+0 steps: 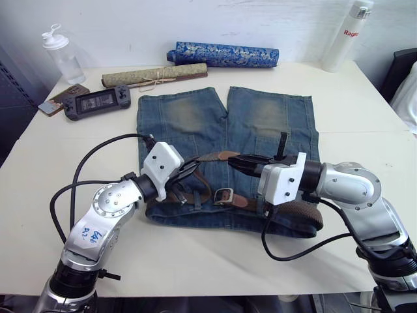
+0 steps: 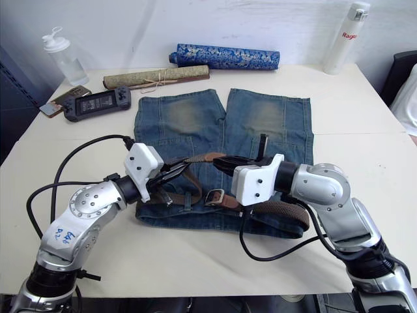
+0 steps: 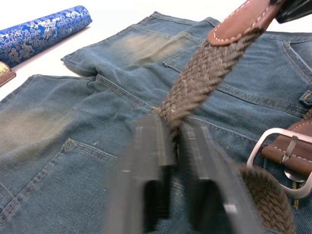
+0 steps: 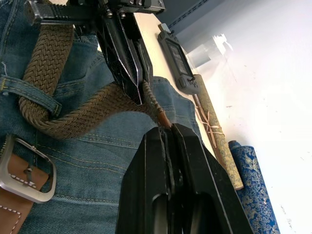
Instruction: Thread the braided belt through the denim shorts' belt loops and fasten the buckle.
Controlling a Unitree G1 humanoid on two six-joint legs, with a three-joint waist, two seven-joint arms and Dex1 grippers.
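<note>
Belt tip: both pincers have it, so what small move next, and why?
Probably open the right pincer to let go of the leather tip: the right pincer pinches that tip, the left pincer grips the braided belt behind it, and the buckle lies unfastened on the denim shorts.

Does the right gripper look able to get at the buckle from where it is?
Probably yes: the buckle lies uncovered on the shorts, just below the right gripper, though that gripper is shut on the belt tip.

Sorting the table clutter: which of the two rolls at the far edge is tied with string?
The tan roll, bound with string around its middle. The blue patterned roll behind it has no tie.
</note>
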